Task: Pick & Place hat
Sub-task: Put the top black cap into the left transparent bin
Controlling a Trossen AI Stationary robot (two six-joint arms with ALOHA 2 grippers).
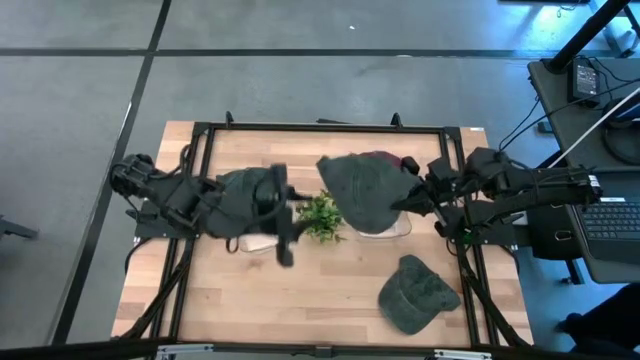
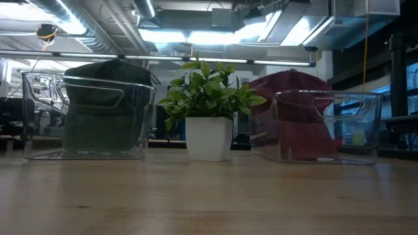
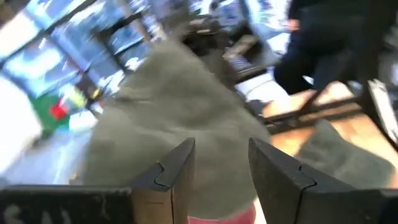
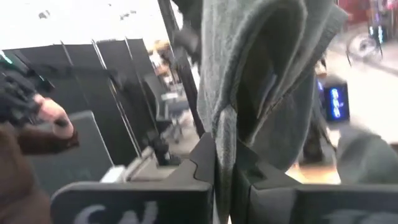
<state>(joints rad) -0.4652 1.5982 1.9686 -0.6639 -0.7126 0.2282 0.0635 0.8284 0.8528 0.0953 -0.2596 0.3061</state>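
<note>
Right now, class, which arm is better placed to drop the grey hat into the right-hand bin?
The right: its gripper is shut on the grey hat, held above the right bin.

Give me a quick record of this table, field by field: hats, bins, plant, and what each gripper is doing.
held hat: grey-green hat hanging from the right gripper, above the right bin
spare hat: second green hat lying on the table, near edge, right side
left bin: clear bin holding a dark hat
right bin: clear bin holding a maroon hat
plant: potted plant between the bins
left gripper: open, holding nothing, over the plant
</note>
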